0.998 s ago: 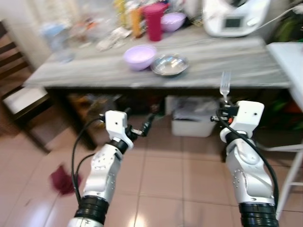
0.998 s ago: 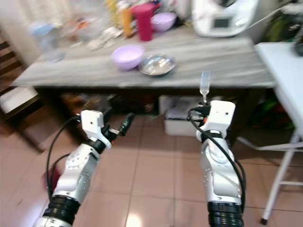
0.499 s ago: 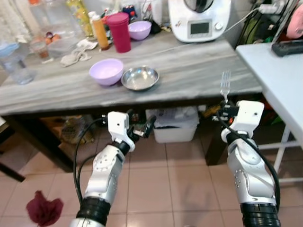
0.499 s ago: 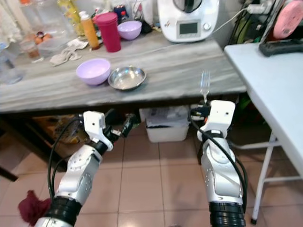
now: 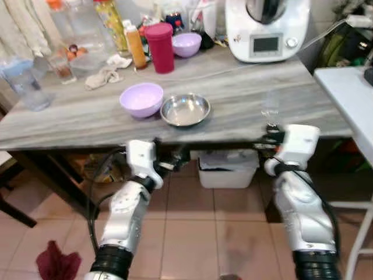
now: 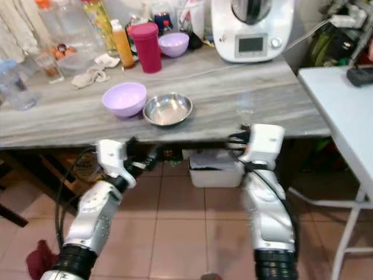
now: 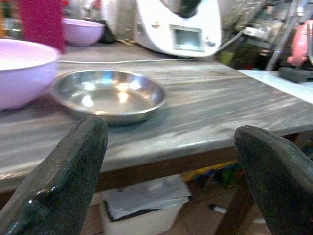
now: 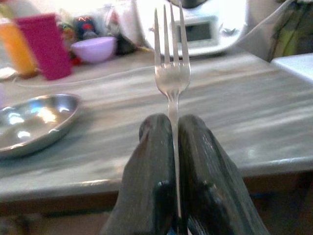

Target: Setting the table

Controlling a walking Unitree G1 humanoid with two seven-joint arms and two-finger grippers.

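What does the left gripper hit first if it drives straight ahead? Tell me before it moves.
Probably not the table edge. The open left gripper points level over the wooden table's front, a little above tabletop height. It would slide over the top toward the steel bowl. Depth is hard to judge.

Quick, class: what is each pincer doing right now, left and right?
Left pincer: open, holding nothing, a little above the table edge.
Right pincer: closed on the fork, tines pointing forward, near the table edge.
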